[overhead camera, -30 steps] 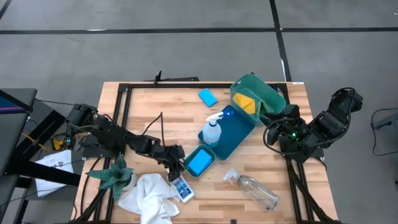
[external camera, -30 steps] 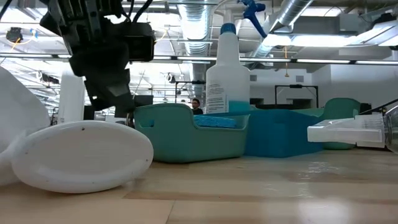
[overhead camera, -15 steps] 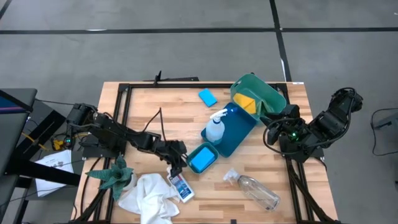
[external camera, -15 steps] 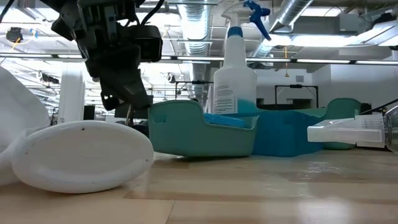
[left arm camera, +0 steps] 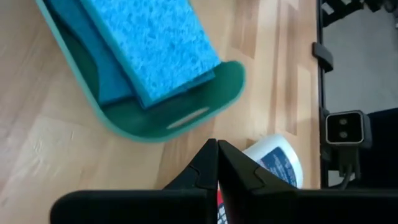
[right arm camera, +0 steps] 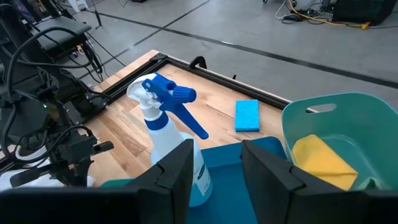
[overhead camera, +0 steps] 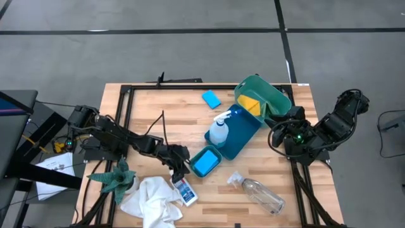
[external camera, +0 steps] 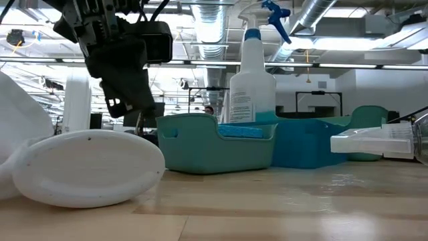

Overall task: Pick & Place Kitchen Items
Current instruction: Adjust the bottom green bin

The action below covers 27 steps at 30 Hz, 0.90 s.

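Note:
My left gripper (overhead camera: 181,170) is shut and empty, its tips (left arm camera: 216,147) just short of the near-left end of a small teal tray (overhead camera: 204,163) that holds a blue sponge (left arm camera: 149,43). A small blue-labelled white bottle (overhead camera: 185,190) lies beside it, by a white cloth (overhead camera: 152,199). The white spray bottle (overhead camera: 218,130) stands in a blue tray (overhead camera: 243,130). A yellow pad (overhead camera: 250,103) lies in a teal bin (overhead camera: 269,92). A second blue sponge (overhead camera: 211,99) and a clear bottle (overhead camera: 261,194) lie on the table. My right gripper (right arm camera: 217,168) is open and empty at the right edge.
A green spiky plant (overhead camera: 114,179) sits at the near left beside the cloth. A black frame (overhead camera: 126,92) runs along the table's far and left sides. Bare wood lies in the far-left part of the table (overhead camera: 164,111).
My left gripper, shut, pushed the small teal tray toward the table's right and far side. The tray slid a little, its left end tipped up, then it settled level. The spray bottle and blue tray shifted the same way. The gripper has drawn back slightly.

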Tool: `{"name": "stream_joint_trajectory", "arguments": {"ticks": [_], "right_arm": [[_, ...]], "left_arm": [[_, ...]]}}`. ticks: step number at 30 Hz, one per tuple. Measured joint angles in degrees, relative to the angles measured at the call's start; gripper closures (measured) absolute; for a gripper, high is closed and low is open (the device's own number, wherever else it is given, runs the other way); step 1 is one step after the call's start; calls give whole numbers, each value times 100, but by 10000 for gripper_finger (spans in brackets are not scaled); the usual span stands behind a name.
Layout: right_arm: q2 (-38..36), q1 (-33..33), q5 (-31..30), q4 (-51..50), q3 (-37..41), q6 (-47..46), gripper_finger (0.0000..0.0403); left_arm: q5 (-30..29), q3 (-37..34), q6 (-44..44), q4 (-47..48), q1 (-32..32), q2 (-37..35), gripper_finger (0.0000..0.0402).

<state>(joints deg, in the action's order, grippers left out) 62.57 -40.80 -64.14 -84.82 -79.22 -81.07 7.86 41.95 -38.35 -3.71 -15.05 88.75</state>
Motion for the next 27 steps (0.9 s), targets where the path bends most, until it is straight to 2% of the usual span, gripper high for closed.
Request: {"name": "stream_joint_trajectory", "arguments": {"ticks": [20, 27], "right_arm": [[0, 0, -16, 103, 0, 1, 276], [0, 0, -17, 111, 0, 1, 276]], "left_arm": [[-30, 0, -142, -327, 0, -2, 401], [235, 2, -418, -319, -56, 123, 401]]}}
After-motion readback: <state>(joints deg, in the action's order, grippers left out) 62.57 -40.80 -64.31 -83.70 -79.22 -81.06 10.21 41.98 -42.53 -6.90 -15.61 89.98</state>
